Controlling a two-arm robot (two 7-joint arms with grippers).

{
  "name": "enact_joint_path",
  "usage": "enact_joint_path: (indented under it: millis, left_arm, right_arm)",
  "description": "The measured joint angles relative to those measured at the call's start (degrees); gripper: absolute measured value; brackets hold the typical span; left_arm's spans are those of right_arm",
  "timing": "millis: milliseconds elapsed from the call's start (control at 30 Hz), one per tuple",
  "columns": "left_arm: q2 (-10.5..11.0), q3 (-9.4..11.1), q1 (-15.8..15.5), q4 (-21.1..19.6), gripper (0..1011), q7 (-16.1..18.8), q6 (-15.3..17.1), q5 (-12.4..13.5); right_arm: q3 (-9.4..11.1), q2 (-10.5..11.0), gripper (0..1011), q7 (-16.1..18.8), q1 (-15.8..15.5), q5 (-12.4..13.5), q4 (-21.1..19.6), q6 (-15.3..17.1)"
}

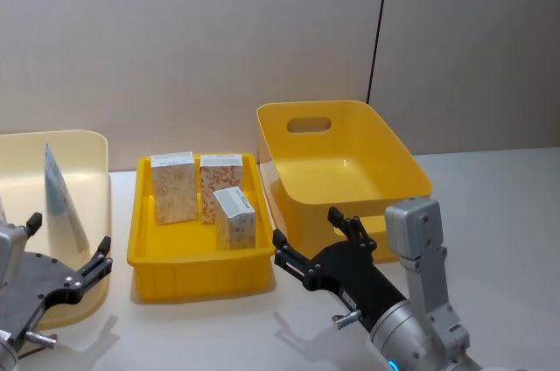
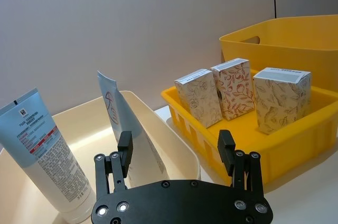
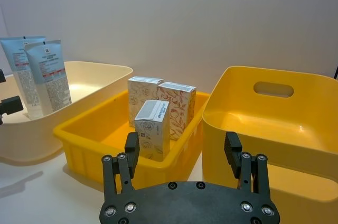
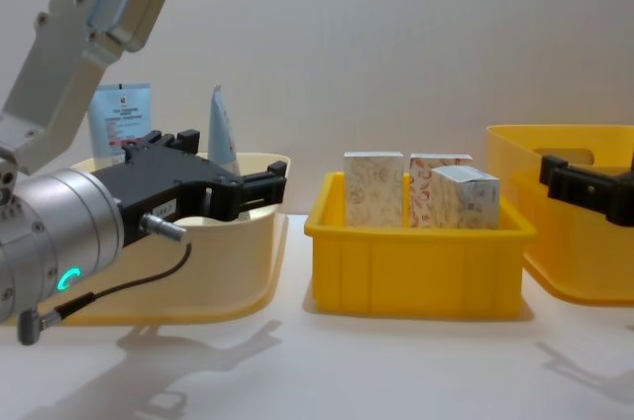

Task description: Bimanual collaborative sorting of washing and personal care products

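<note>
Three small floral boxes stand upright in a shallow yellow tray at the middle: a beige box, a red-orange box and a smaller beige box in front. Pale-blue-and-white tubes stand in a cream bin on the left. My left gripper hovers open and empty at the cream bin's near edge, short of the tubes. Just right of the tray's front corner, my right gripper is open and empty, in front of a deep yellow bin.
The deep yellow bin on the right has a handle cut-out and nothing inside. All three containers sit side by side on a white table, with a plain wall behind. Bare tabletop lies in front of the containers.
</note>
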Motion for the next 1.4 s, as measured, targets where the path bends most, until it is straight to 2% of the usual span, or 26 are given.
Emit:
enact_joint_path:
  millis: [1400]
  left_arm:
    - [0.00,0.00,0.00,0.00,1003,0.00,0.00,0.00]
  right_arm:
    - [0.00,0.00,1001,0.00,0.00,0.00,0.00,0.00]
